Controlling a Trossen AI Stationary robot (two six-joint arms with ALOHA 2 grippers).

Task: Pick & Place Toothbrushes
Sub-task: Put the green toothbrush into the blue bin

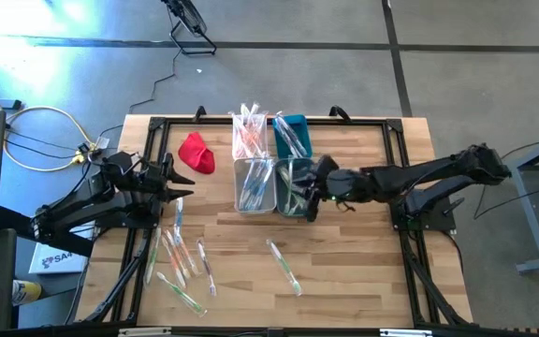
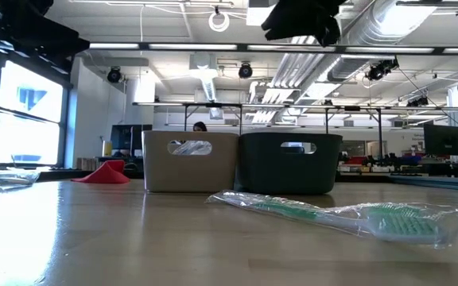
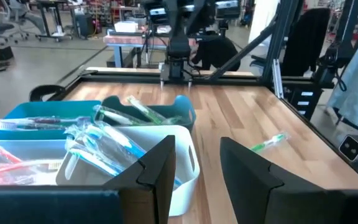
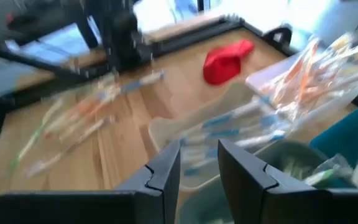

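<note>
Pale wooden planks are forming the table [image 1: 363,253], framed by black metal rails. Near its middle, four small rectangular bins are sitting in a tight block: a white bin [image 1: 254,184] holding blue-handled brushes, a dark teal bin [image 1: 293,185] with green ones, a clear bin [image 1: 249,138] behind with orange and pink ones, and a bright blue bin [image 1: 292,134] at the far right of the block. More toothbrushes [image 1: 183,257], thin and sealed in crinkly clear wrappers, are lying scattered on the near left of the table, and one green toothbrush [image 1: 284,267] is lying alone nearer the middle. A crumpled red cloth [image 1: 196,153] is resting left of the bins. The right gripper [image 1: 309,192] is hanging over the dark teal bin, its fingers standing a narrow gap apart and holding nothing. The left gripper [image 1: 178,178] is hovering at the table's left side, fingers moderately parted and empty.
</note>
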